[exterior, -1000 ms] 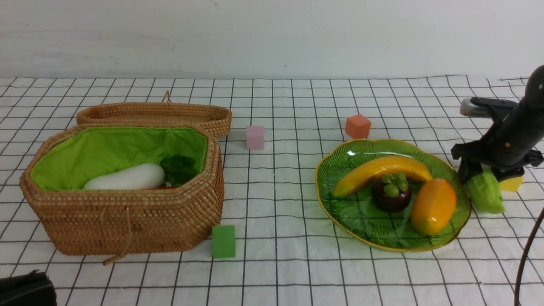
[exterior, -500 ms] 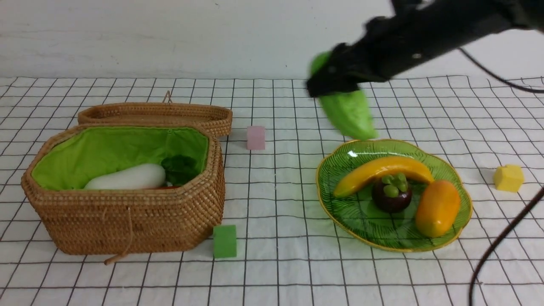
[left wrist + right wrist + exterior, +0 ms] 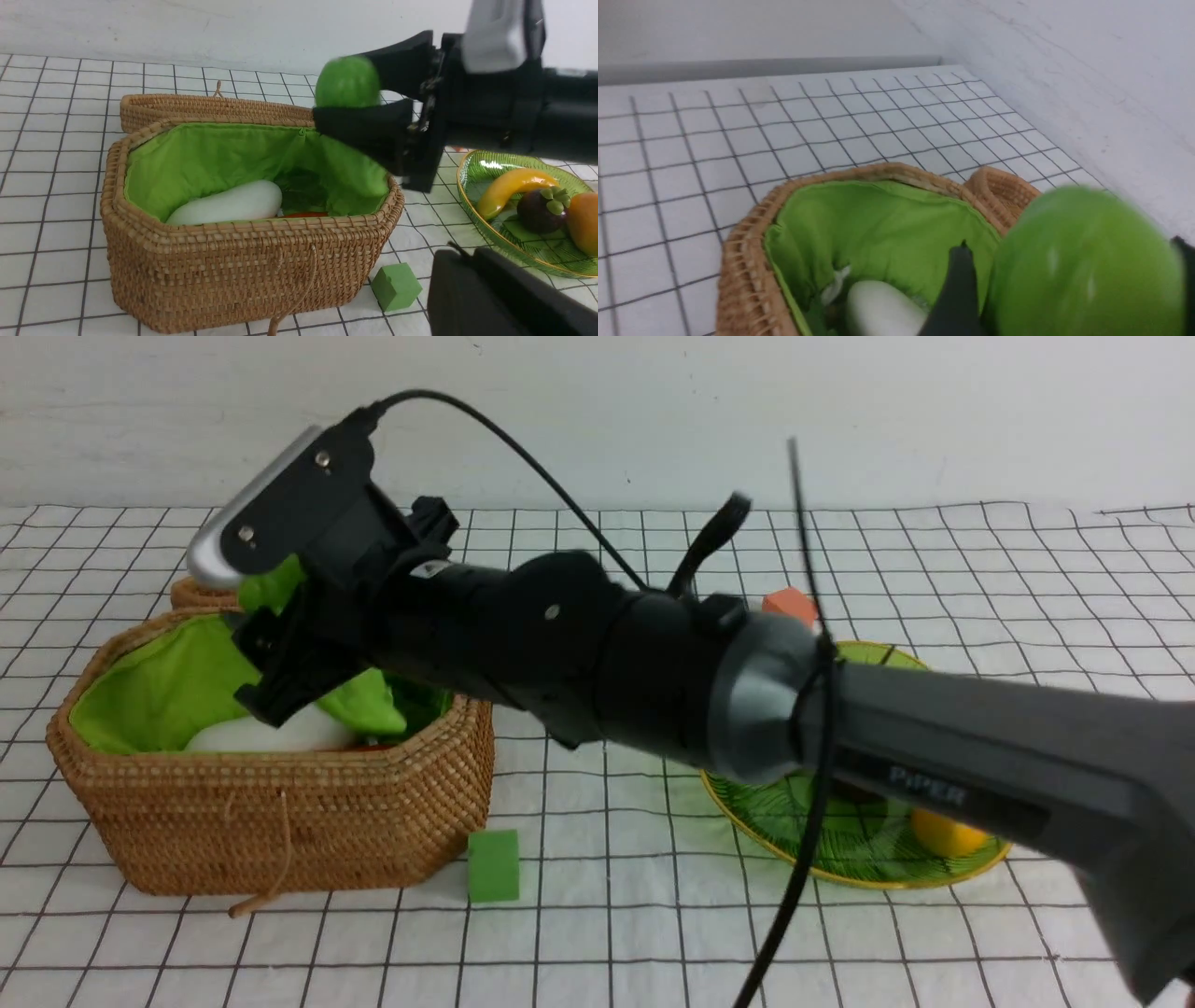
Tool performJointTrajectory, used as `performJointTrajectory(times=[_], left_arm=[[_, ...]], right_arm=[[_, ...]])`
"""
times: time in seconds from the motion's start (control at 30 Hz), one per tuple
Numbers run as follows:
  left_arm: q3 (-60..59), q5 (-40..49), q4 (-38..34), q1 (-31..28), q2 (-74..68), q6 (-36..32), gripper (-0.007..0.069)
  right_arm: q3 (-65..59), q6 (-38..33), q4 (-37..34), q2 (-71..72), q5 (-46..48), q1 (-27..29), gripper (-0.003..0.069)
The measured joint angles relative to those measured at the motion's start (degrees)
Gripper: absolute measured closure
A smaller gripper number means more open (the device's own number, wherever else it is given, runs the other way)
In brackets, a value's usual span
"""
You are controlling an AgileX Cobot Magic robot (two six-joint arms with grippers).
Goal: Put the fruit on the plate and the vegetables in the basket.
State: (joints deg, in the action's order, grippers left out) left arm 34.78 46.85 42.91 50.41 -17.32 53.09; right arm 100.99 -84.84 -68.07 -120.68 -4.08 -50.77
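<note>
My right gripper (image 3: 308, 644) hangs over the open wicker basket (image 3: 280, 821), its jaws wide around the bumpy light-green gourd (image 3: 348, 81), whose lower end (image 3: 369, 702) dips toward the green lining. The gourd (image 3: 1083, 261) is blurred in the right wrist view. In the basket lie the white eggplant (image 3: 229, 207) and an orange sliver of the carrot piece (image 3: 303, 215). On the green plate (image 3: 467, 186) rest the banana (image 3: 509, 184), the mangosteen (image 3: 539, 214) and the mango (image 3: 584, 221). My left gripper (image 3: 462, 254) is shut and empty, high above the table.
My right arm (image 3: 747, 709) stretches across the front view and hides most of the plate (image 3: 840, 873). A green foam cube (image 3: 492, 865) lies by the basket's front corner. An orange cube (image 3: 789, 607) sits behind the plate. The basket lid (image 3: 210, 109) lies open behind the basket.
The right gripper lifted the gourd from the cloth right of the plate and carried it leftward over the plate to above the basket. The left arm has moved a little.
</note>
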Motion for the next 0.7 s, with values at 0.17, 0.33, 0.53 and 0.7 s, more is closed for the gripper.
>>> performJointTrajectory(times=[0.17, 0.33, 0.53, 0.7], left_arm=[[0.00, -0.06, -0.20, 0.00, 0.00, 0.00, 0.0586], [0.00, -0.13, -0.45, 0.00, 0.00, 0.00, 0.0585], [0.00, -1.40, -1.41, 0.00, 0.00, 0.00, 0.0582], [0.00, -5.44, -2.18, 0.00, 0.00, -0.11, 0.0582]], right_arm=[[0.00, -9.43, -10.99, 0.14, -4.24, -1.80, -0.0015], [-0.51, -17.37, -27.75, 7.06, -6.10, -3.03, 0.0032], [-8.50, -28.08, -32.45, 24.33, -16.66, -6.48, 0.0095], [-20.56, -32.01, -33.30, 37.83, -26.81, -8.15, 0.0104]])
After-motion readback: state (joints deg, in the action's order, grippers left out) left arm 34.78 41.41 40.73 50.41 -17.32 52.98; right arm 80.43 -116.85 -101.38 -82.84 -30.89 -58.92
